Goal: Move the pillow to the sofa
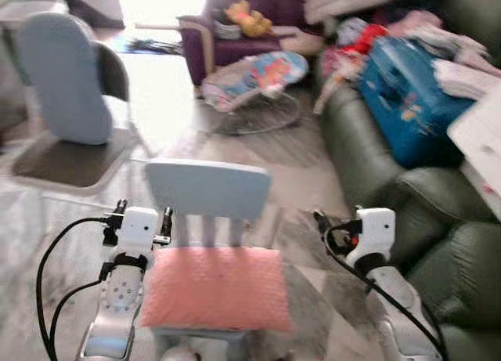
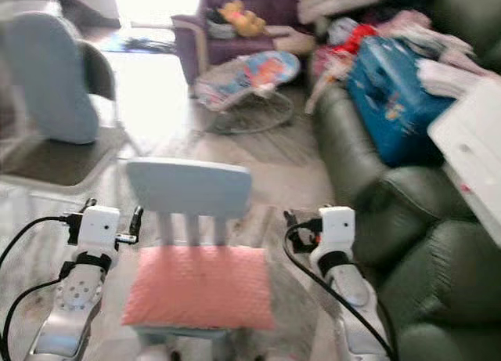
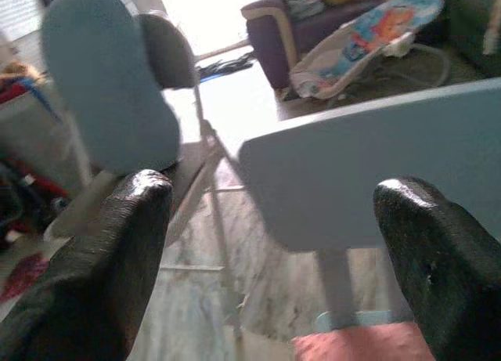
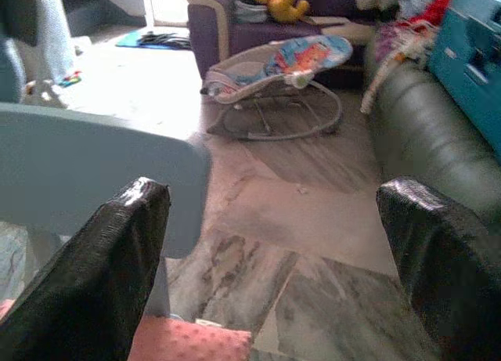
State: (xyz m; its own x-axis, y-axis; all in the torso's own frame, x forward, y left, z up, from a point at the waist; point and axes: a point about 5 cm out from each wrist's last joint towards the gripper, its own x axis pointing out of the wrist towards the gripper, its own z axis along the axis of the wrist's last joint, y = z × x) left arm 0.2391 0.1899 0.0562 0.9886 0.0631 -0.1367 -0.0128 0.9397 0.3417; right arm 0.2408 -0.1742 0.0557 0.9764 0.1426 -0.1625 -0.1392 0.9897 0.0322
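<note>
Pink pillow [image 1: 215,288] flat on seat of pale blue chair [image 1: 207,190], dead ahead. Left gripper [image 3: 274,251] at 9 o'clock of pillow, fingers wide apart, empty. Right gripper [image 4: 274,259] at 3 o'clock, likewise spread, empty. Green sofa [image 1: 376,157] at 2 o'clock, cluttered.

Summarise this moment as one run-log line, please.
stage: approach | pink pillow: on small blue chair | left gripper: open, beside pillow | right gripper: open, beside pillow | green sofa: at right
</note>
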